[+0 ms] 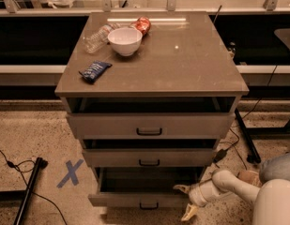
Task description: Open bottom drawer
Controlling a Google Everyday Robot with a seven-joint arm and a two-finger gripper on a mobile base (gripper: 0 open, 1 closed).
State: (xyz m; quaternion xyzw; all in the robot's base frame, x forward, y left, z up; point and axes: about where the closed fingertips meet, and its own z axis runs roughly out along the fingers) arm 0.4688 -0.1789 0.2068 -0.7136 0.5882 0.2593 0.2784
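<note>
The bottom drawer [135,199] is the lowest of three grey-beige cabinet drawers. It is pulled out, showing its grey box interior [144,179], and it has a small black pull handle [148,205]. My gripper [186,201] is at the drawer's right front corner, low right in the camera view, at the end of my white arm [233,184]. Its fingers are spread apart, one [180,189] by the drawer's right side and one [189,213] below the front. It holds nothing.
The middle drawer [149,157] and top drawer [149,124] stand slightly out. On the cabinet top [182,64] are a white bowl [125,41], a plastic bottle [96,38], a red bag [142,25] and a blue packet [95,70]. A blue X [70,173] and cables mark the floor at left.
</note>
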